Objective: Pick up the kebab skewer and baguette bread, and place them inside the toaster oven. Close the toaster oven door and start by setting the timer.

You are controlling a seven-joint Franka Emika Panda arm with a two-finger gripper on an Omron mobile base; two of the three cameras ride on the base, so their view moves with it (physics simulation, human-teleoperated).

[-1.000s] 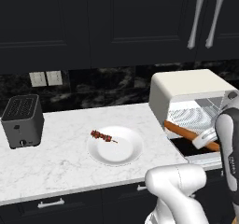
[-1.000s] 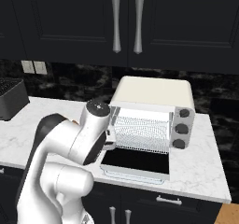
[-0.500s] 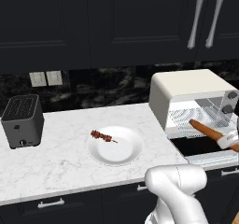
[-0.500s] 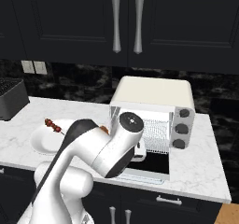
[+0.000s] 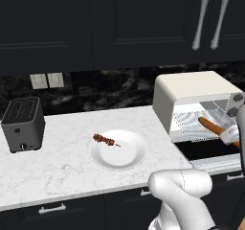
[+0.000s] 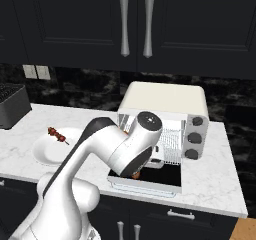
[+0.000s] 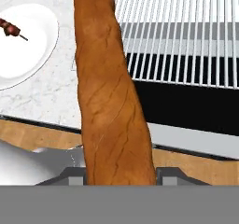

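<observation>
The gripper [image 7: 120, 181] pinches the baguette [image 7: 109, 87] in front of the open toaster oven [image 5: 191, 99], over its dropped door [image 6: 145, 181], so next it must slide onto the rack [image 7: 186, 31], while the skewer [image 5: 105, 140] waits on the plate [image 5: 127, 157].

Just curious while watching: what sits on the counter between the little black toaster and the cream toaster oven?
In the left base view, a white plate lies between the black toaster and the toaster oven. The kebab skewer rests on it. Otherwise that stretch is bare marble counter.
</observation>
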